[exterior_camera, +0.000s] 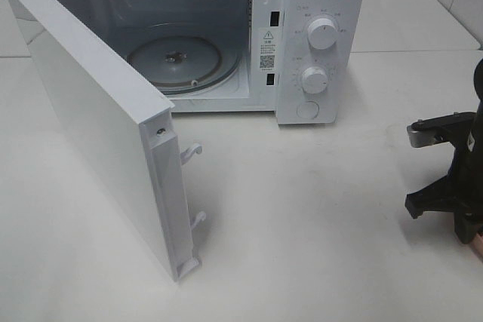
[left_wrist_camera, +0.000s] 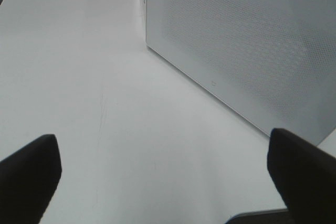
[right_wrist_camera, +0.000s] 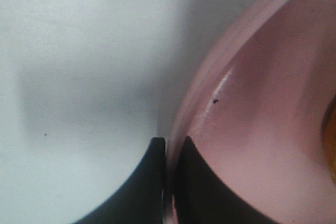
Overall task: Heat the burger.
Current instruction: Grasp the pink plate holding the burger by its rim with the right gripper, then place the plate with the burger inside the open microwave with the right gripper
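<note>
The right gripper [right_wrist_camera: 170, 144] is clenched on the rim of the pink plate [right_wrist_camera: 247, 129] — one black fingertip outside the rim, one inside. The burger [right_wrist_camera: 331, 140] sits on that plate, inward of the pinched rim, and shows only as a golden-brown sliver. In the exterior view this arm stands at the right edge of the frame. The microwave [exterior_camera: 321, 43] is at upper centre, its door [exterior_camera: 98, 126] standing open. The left gripper [left_wrist_camera: 165, 161] is spread wide — holding nothing.

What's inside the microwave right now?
Only a round glass turntable sits inside the microwave, with no food on it. The open door covers the near left corner, so that part cannot be seen.
</note>
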